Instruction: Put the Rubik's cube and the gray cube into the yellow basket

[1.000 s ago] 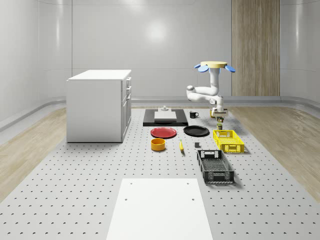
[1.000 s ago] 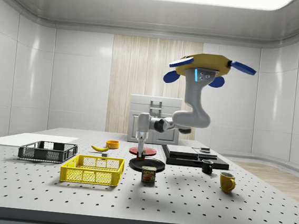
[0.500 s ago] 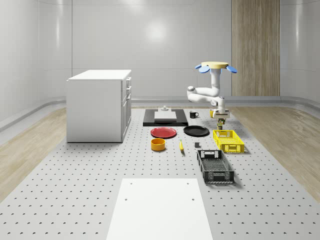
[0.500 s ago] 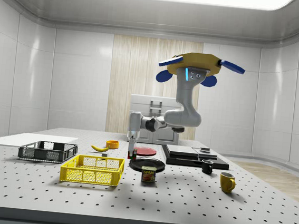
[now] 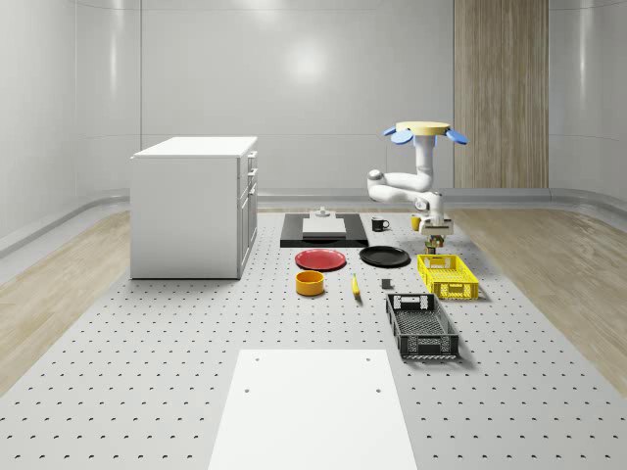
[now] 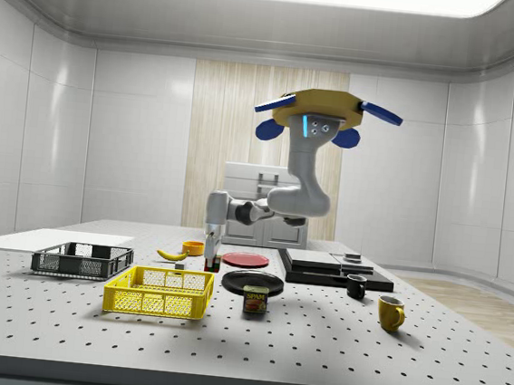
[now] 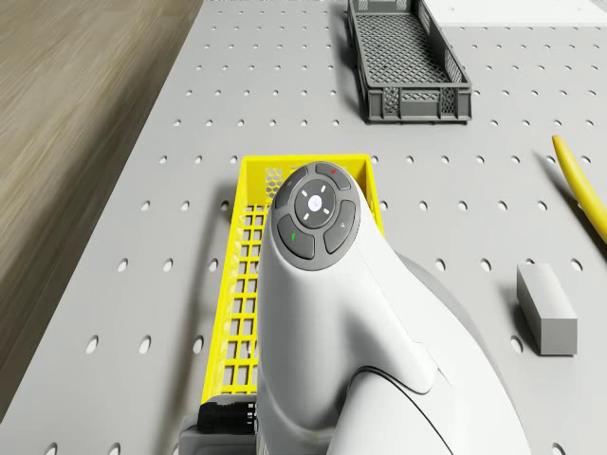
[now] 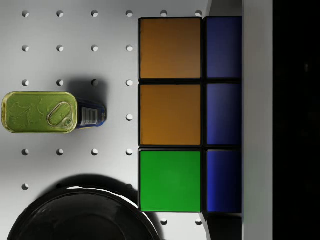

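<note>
We hover above the worktop (image 5: 147,392) at center right of the whole-scene view, end effector (image 6: 210,263) clenched on the Rubik's cube (image 8: 190,115) beside the yellow basket (image 5: 447,275); neither is deposited, the gray cube (image 7: 546,309) untouched on the worktop.

On my counter (image 5: 147,392): white cabinet (image 5: 193,206) at the whole-scene view's left; white sheet (image 5: 313,406) at its near edge; black mesh crate (image 5: 421,326); red plate (image 5: 321,259) beside black plate (image 5: 384,257); orange bowl (image 5: 310,283) near banana (image 5: 355,285); black slab (image 5: 324,231) bearing a pale block; black mug (image 6: 355,287) and yellow mug (image 6: 390,313) at the side view's right; meat tin (image 6: 256,300) just beside the black plate, its green lid showing in my wrist view.
</note>
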Controlling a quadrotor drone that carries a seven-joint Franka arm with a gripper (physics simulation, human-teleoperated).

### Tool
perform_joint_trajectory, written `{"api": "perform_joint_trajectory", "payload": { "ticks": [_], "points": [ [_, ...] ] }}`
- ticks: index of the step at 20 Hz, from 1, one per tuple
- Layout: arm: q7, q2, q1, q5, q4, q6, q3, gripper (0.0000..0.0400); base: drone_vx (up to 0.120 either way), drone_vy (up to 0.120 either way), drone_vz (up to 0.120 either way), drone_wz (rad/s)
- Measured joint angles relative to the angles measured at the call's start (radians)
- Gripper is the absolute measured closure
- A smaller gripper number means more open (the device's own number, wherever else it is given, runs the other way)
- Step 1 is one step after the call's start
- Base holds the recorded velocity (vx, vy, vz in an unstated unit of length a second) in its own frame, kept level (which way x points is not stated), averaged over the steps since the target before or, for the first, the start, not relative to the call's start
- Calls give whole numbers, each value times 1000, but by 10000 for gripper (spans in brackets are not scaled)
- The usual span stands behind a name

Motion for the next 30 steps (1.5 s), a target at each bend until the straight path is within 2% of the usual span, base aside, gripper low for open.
{"api": "perform_joint_trajectory", "payload": {
  "ticks": [18, 22, 30],
  "points": [
    [3, -16, -4, 6, 1, 14, 2, 75, 118, 0, -16, 0],
    [3, -19, -7, -11, 5, 25, -18, 75, 0, 0, 0, 0],
    [4, -20, -27, -111, 37, 70, -126, 75, 0, 0, 0, 0]
  ]
}}
